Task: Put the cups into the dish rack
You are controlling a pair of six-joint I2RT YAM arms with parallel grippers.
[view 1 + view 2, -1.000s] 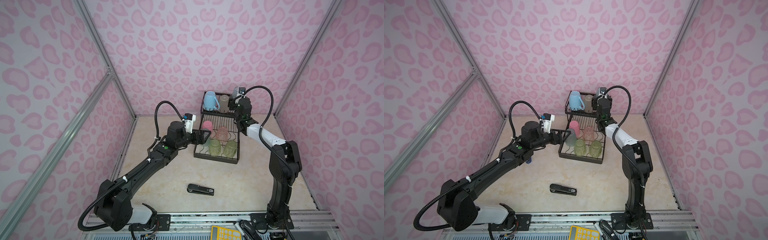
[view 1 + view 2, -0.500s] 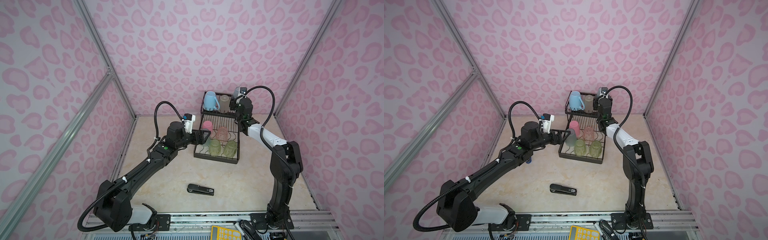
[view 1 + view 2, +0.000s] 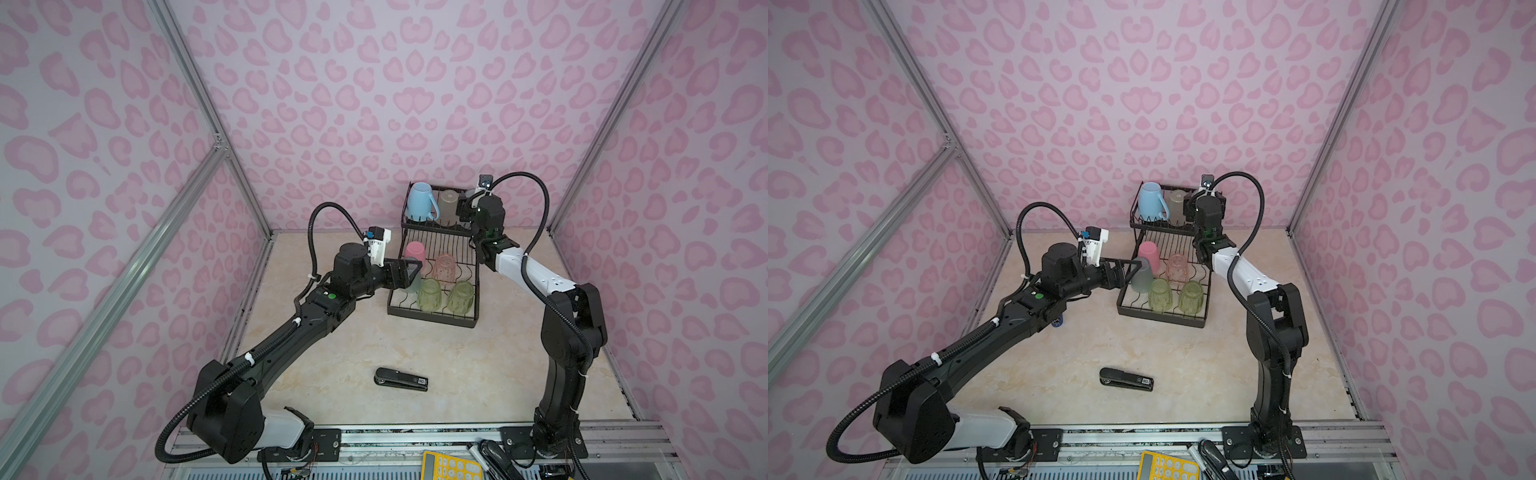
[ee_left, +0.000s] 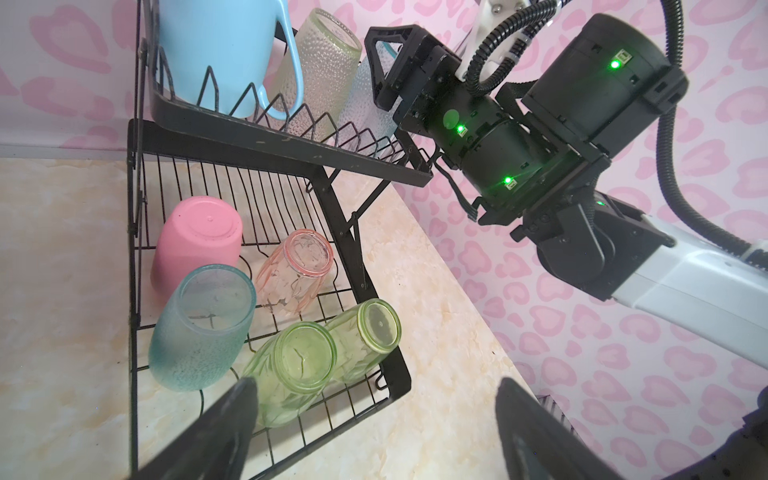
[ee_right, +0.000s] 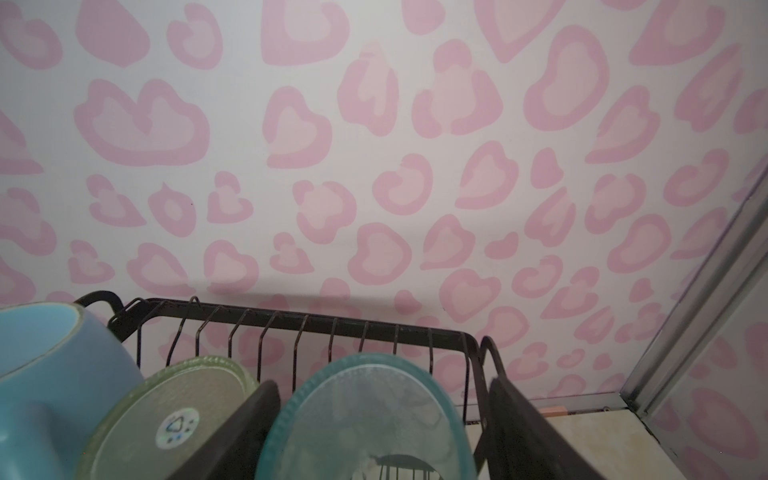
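Note:
The black wire dish rack (image 3: 432,322) stands at the back. Its upper shelf holds a light-blue mug (image 3: 419,203), a pale green tumbler (image 4: 320,75) and a frosted blue tumbler (image 5: 365,419). My right gripper (image 5: 382,382) is open astride that blue tumbler, with a gap on one side. In the lower tray stand a pink cup (image 3: 415,251), a pinkish ribbed cup (image 3: 445,266), a frosted blue-grey tumbler (image 4: 203,328) and two clear green ribbed cups (image 3: 430,293) (image 3: 460,295). My left gripper (image 4: 376,384) hovers open and empty at the tray's left side, beside the blue-grey tumbler.
A black stapler (image 3: 401,379) lies on the beige table in front of the rack. A yellow calculator (image 3: 451,467) sits on the front rail. The pink patterned back wall (image 5: 374,166) is close behind the upper shelf.
The right wrist has shifted slightly at the upper shelf. The left arm and the other cups in the rack stand as before, but the frosted blue tumbler on the upper shelf now sits lower.

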